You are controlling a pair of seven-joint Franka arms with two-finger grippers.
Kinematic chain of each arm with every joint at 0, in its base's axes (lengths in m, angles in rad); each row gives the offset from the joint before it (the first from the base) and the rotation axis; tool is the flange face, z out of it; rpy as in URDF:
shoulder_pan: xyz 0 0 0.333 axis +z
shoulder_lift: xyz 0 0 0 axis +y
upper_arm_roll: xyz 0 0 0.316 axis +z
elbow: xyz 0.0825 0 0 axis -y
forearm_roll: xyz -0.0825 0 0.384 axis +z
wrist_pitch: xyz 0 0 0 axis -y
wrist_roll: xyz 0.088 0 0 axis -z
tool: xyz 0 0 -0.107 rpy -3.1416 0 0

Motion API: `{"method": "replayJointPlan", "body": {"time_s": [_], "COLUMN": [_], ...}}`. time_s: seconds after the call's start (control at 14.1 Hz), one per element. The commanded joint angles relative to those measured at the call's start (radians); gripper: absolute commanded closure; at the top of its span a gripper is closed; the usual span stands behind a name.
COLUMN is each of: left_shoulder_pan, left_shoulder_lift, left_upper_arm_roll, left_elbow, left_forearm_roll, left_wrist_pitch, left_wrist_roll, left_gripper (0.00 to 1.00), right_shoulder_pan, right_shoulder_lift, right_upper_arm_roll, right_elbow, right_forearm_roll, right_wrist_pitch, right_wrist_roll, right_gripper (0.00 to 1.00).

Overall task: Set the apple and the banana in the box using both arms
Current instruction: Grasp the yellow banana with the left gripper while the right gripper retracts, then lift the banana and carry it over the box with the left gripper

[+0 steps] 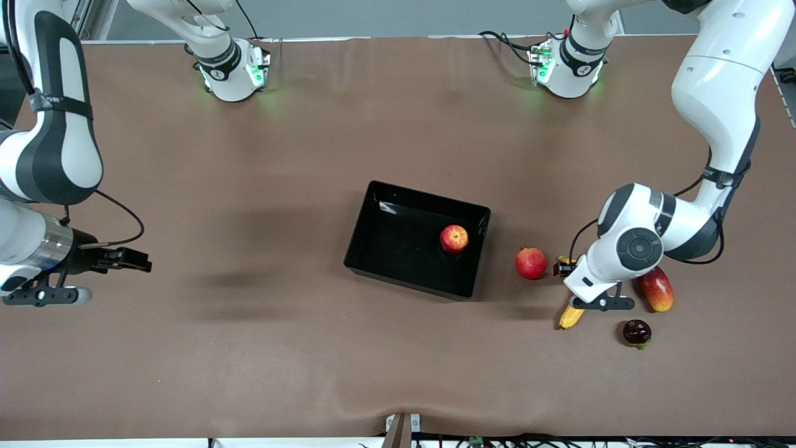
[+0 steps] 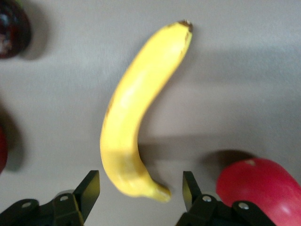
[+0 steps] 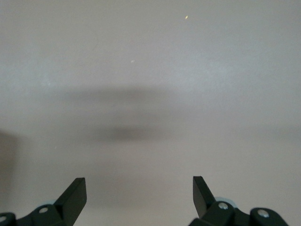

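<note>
Brown tabletop (image 1: pixel 249 348) with both arm bases along one edge, and a black box (image 1: pixel 373 214) sitting about in the middle. The apple (image 1: pixel 454 239) is already in the box, tucked close to the wall on the left arm's end.

Just outside that wall sits a round red fruit with a crown tip (image 1: pixel 530 262), and beside it is where the action is. The left pincer (image 2: pixel 141 193) is down low over the banana (image 2: pixel 136 122), fingers (image 2: pixel 89 188) still above the banana's narrow end with a gap showing on both sides, so it's partly open and not touching the fruit. The banana lies flat on the tabletop. A mango (image 1: pixel 657 289) lies right next to it toward the left arm's end, and a dark, nearly black fruit (image 1: pixel 637 332) sits a bit nearer the front camera.

The right pincer (image 3: pixel 139 190) is wide open with nothing in it, waiting above bare tabletop at its own end, well apart from the box
</note>
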Motion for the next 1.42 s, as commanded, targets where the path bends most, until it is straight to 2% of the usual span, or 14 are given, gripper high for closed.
{"method": "replayJointPlan", "body": {"time_s": [0.0,0.14,0.21,0.28,0.36,0.57,0.71,0.85,1.0,1.14,1.35], "left_shoulder_pan": [0.034,0.053,0.056,0.054,0.054,0.059,0.059,0.054,0.042,0.013,-0.174], "left_shoulder_lift": [0.033,0.049,0.054,0.054,0.05,-0.028,-0.125,-0.18,-0.184,-0.17,-0.086], "left_upper_arm_roll": [-0.007,-0.007,-0.007,-0.007,-0.007,-0.022,-0.079,-0.155,-0.23,-0.29,-0.294], "left_elbow": [-0.024,-0.024,-0.024,-0.024,-0.024,-0.033,-0.033,-0.008,0.031,0.036,0.149], "left_forearm_roll": [0.06,0.093,0.094,0.094,0.094,0.079,0.05,0.007,-0.057,-0.081,-0.087], "left_wrist_pitch": [0.084,0.087,0.087,0.087,0.086,0.055,-0.053,-0.135,-0.198,-0.199,-0.199], "left_wrist_roll": [0.03,0.028,0.028,0.018,0.013,0.015,0.001,-0.082,-0.198,-0.364,-0.612], "left_gripper": [0.21,0.29,0.45,0.69,1.0,1.0,1.0,1.0,1.0,1.0,1.0], "right_shoulder_pan": [-0.015,-0.029,-0.029,-0.029,-0.034,-0.038,-0.04,-0.035,-0.032,-0.038,-0.038], "right_shoulder_lift": [-0.082,-0.124,-0.148,-0.183,-0.225,-0.288,-0.291,-0.285,-0.293,-0.329,-0.336], "right_upper_arm_roll": [-0.005,-0.006,-0.006,-0.006,-0.006,-0.006,-0.006,-0.003,-0.003,-0.006,-0.006], "right_elbow": [-0.023,-0.025,-0.034,-0.064,-0.112,-0.143,-0.128,-0.106,-0.103,-0.086,-0.054], "right_forearm_roll": [-0.016,-0.016,-0.018,-0.019,-0.019,-0.019,-0.033,-0.045,-0.048,-0.048,-0.074], "right_wrist_pitch": [-0.11,-0.188,-0.225,-0.238,-0.235,-0.259,-0.247,-0.198,-0.192,-0.257,-0.33], "right_wrist_roll": [0.0,0.0,0.0,0.0,0.0,0.0,0.001,0.006,0.009,0.011,0.012], "right_gripper": [0.0,0.0,0.0,0.0,0.0,0.0,0.0,0.0,0.0,0.0,0.0]}}
